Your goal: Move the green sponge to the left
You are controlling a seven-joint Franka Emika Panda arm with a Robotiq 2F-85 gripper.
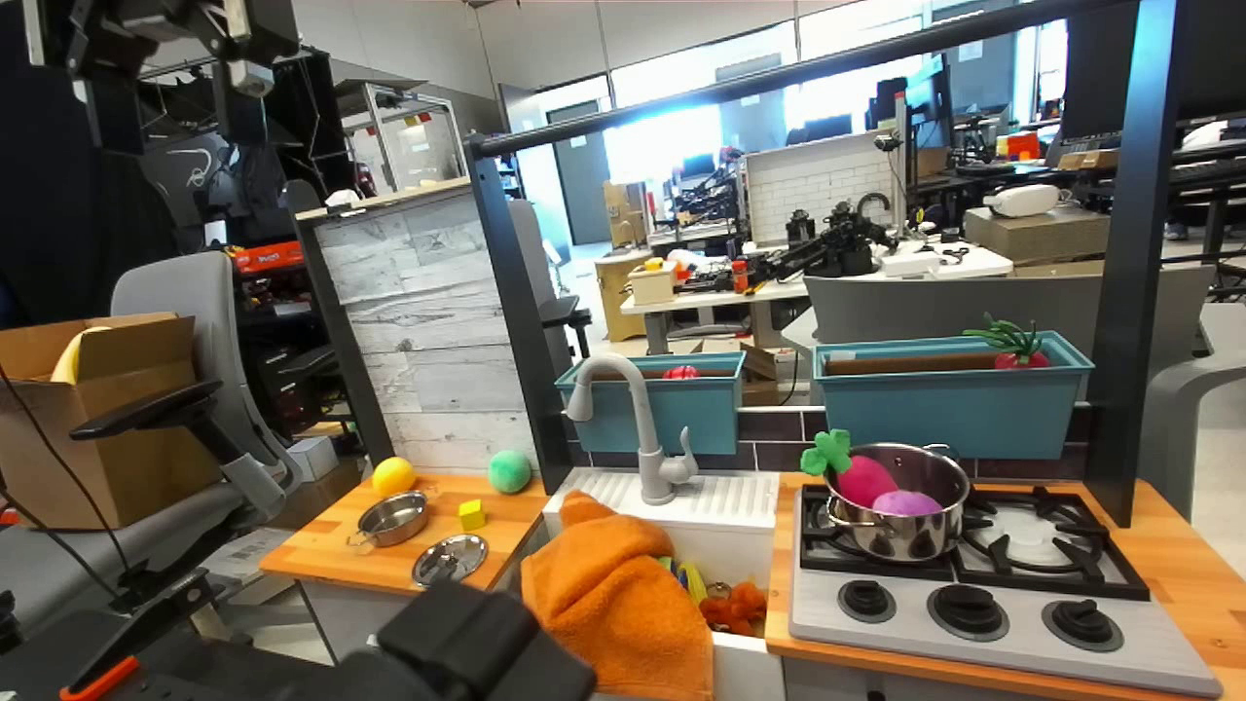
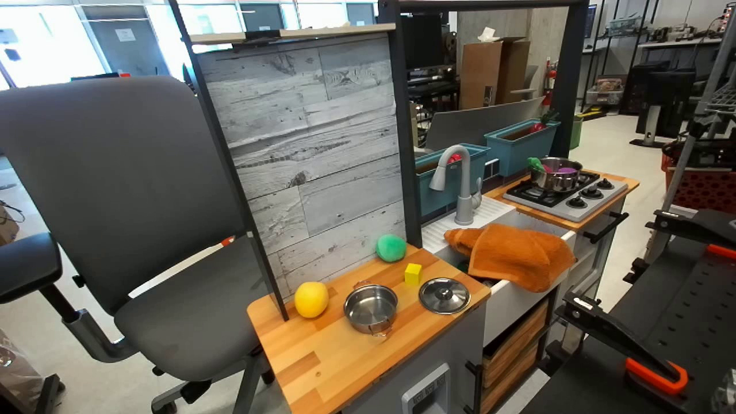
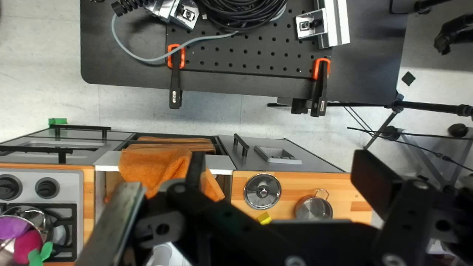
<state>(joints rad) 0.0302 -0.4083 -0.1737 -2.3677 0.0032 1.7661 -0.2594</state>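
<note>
The green sponge [image 1: 472,514] is the round green thing on the left wooden counter. It also stands there in an exterior view [image 2: 413,273], behind a small yellow block. In the wrist view the sponge [image 3: 264,218] is out of sight. My gripper [image 1: 178,141] is high at the upper left in an exterior view, well above the counter and apart from everything. In the wrist view the gripper [image 3: 284,175] is wide open, with nothing between its fingers. It is out of view in the remaining exterior view.
A steel pot [image 2: 371,309], a lid [image 2: 444,295], a yellow ball [image 2: 311,299] and the green sponge [image 2: 391,248] share the wooden counter [image 2: 310,368]. A plank wall backs it. An orange cloth [image 1: 604,584] hangs over the sink beside a tall faucet [image 1: 642,419]. The stove [image 1: 954,623] holds a filled pot.
</note>
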